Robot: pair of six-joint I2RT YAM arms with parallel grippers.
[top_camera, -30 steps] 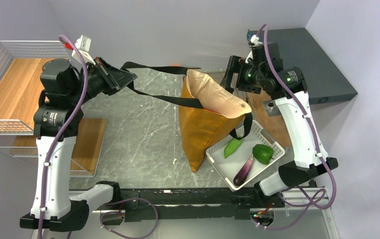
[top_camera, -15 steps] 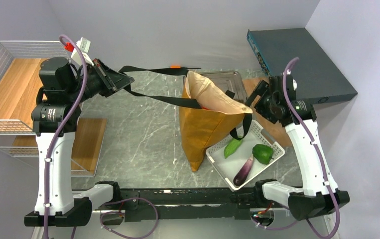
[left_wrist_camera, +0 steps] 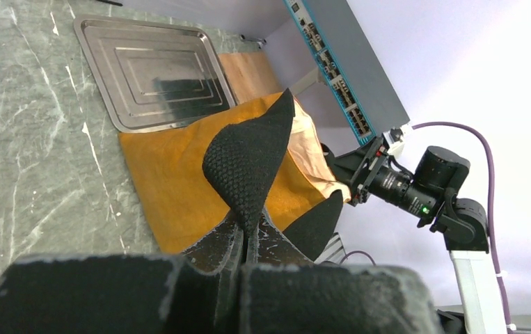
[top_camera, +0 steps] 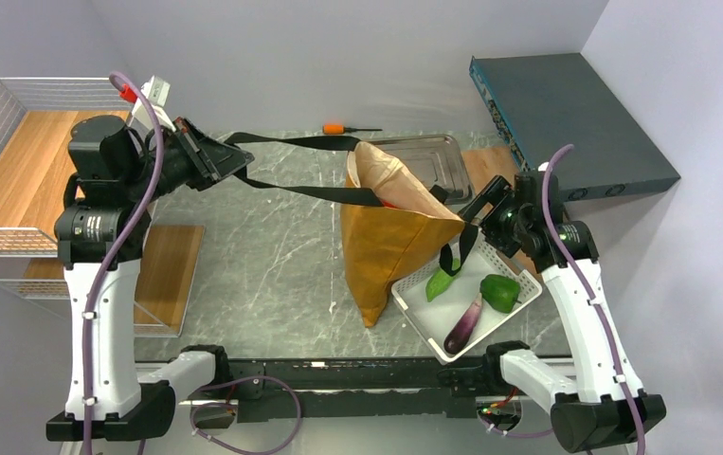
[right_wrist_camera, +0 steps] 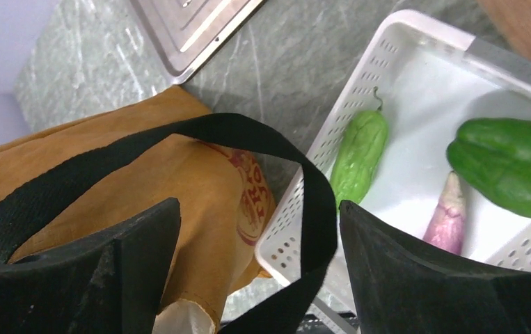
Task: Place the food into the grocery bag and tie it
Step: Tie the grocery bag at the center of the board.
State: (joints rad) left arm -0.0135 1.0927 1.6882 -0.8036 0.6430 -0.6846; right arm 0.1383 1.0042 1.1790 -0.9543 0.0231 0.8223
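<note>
Veg (top_camera: 499, 292) lay in basket (top_camera: 514, 258) nearest me; bag (top_camera: 386, 256) stood beside it on desk (top_camera: 272, 256). R tool (right_wrist_camera: 257, 216) spread round one strap (right_wrist_camera: 316, 209), L tool (top_camera: 239, 161) pinched the other. I reckoned a harder L pull could tip bag, spilling its load.

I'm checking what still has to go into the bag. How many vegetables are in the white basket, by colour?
Green: 2 (cucumber, pepper)
Purple: 1 (eggplant)
Total: 3
</note>
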